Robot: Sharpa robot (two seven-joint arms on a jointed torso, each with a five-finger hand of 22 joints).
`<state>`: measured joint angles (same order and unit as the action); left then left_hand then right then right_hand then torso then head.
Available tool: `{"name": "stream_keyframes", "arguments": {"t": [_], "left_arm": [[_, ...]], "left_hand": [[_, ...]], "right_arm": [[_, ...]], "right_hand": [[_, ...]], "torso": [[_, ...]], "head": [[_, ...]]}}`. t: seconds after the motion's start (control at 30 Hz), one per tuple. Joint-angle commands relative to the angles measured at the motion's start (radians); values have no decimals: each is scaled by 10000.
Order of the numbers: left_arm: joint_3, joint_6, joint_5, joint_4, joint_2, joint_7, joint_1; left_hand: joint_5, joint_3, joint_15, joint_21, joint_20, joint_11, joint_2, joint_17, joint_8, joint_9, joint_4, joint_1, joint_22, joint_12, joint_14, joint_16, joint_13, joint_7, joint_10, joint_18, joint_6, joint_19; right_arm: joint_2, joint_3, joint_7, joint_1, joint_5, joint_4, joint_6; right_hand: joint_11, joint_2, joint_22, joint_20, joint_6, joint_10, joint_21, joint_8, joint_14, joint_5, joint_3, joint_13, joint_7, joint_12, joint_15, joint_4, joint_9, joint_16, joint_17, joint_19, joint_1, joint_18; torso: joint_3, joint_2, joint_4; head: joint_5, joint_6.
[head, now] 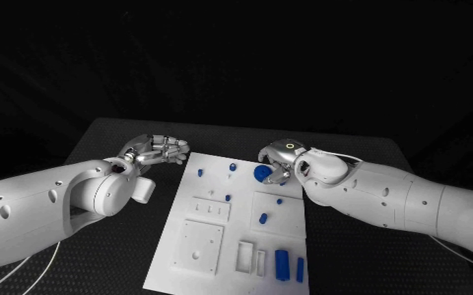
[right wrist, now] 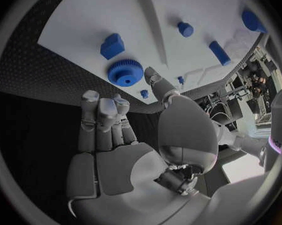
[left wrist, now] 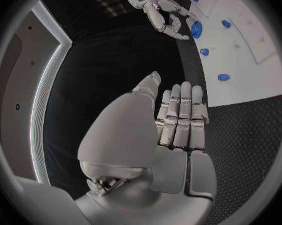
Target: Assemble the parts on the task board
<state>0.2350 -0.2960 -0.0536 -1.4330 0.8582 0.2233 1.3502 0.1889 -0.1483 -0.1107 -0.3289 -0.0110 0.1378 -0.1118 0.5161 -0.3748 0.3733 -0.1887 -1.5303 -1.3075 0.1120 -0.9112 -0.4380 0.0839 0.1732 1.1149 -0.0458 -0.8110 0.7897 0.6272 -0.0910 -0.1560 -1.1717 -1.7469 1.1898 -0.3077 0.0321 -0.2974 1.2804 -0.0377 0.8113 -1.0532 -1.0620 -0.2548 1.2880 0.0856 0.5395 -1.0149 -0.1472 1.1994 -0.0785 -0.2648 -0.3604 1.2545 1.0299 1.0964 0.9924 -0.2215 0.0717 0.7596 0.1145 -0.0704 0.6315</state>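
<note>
The white task board [head: 197, 237] lies in the middle of the black table. A blue gear [head: 262, 172] lies flat at the board's far edge. My right hand [head: 283, 160] hovers just beside and over it. In the right wrist view the thumb [right wrist: 155, 80] and fingertips [right wrist: 110, 107] end close to the gear [right wrist: 125, 72]; I cannot tell whether they touch it. My left hand [head: 158, 150] is off the board's far left corner, over bare table. Its fingers [left wrist: 181, 115] lie straight, with nothing in them.
Several small blue parts are spread over the board: pegs [head: 200, 171] [head: 232, 167] near the far edge, a short cylinder [head: 263, 218] mid-board, two bars [head: 283, 263] at the near right. A blue block [right wrist: 112, 45] sits close to the gear.
</note>
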Motion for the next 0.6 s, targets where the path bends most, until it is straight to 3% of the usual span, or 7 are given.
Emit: {"name": "stream_keyframes", "arguments": {"t": [0.03, 0.1, 0.23, 0.43, 0.6], "left_arm": [[-5, 128, -40, -4, -34, 58, 9], [-5, 127, -40, 3, -33, 58, 9], [-4, 131, -40, 26, -49, 59, 8], [-4, 138, -40, 43, -58, 56, 8], [-4, 136, -40, 57, -63, 56, 7]], "left_hand": [[-67, 9, -5, 29, 6, 8, -7, 15, 50, -9, -61, -82, -197, -60, 5, 68, -13, 27, 75, -163, -59, -42], [-67, 10, -5, 28, 5, 8, -7, 16, 50, -10, -63, -82, -197, -60, 5, 69, -13, 27, 76, -163, -59, -42], [-67, 12, -5, 28, 5, 8, -6, 18, 50, -10, -67, -83, -197, -61, 5, 71, -14, 26, 76, -163, -59, -42], [-67, 18, -6, 27, 4, 8, -1, 21, 51, -11, -82, -78, -197, -64, 4, 74, -14, 26, 77, -162, -59, -42], [-68, 20, -7, 27, 3, 9, 1, 23, 51, -11, -88, -76, -198, -65, 4, 76, -14, 26, 77, -161, -59, -41]], "right_arm": [[-18, 4, 756, -2, 1110, -204, 491], [-47, 4, 925, -2, 1291, -304, 570], [-91, 4, 1064, -2, 1436, -443, 612], [-103, 5, 1183, -1, 1619, -652, 686], [-121, 6, 1240, -1, 1670, -692, 735]], "right_hand": [[8, 32, -19, -3, 64, 61, 29, -66, -33, 272, -8, -24, 8, 68, 36, 73, -54, -55, 26, -57, -11, -403], [-69, 99, -27, 1, 143, 84, 18, -161, -36, 1230, 87, -38, 90, 118, -25, 245, -114, -58, 55, -47, 50, -403], [-102, 337, -28, -8, 465, 65, -6, -376, -21, 1553, 288, -38, 131, 160, -64, 347, -218, -62, 79, -33, 278, -403], [-125, 585, -33, -6, 937, 7, -32, -636, 17, 1383, 767, -13, 157, 195, -87, 661, -324, -70, 107, -23, 471, -403], [-112, 640, -29, -4, 1071, -16, -57, -684, 31, 1195, 1058, 2, 140, 213, -76, 838, -334, -75, 130, -23, 527, -403]], "torso": [[2, 2, -2], [9, 0, 6], [3, 1, 11], [7, -3, 18], [14, -4, 8]], "head": [[-20, 13], [-26, 20], [-21, 26], [-33, 53], [-21, 68]]}}
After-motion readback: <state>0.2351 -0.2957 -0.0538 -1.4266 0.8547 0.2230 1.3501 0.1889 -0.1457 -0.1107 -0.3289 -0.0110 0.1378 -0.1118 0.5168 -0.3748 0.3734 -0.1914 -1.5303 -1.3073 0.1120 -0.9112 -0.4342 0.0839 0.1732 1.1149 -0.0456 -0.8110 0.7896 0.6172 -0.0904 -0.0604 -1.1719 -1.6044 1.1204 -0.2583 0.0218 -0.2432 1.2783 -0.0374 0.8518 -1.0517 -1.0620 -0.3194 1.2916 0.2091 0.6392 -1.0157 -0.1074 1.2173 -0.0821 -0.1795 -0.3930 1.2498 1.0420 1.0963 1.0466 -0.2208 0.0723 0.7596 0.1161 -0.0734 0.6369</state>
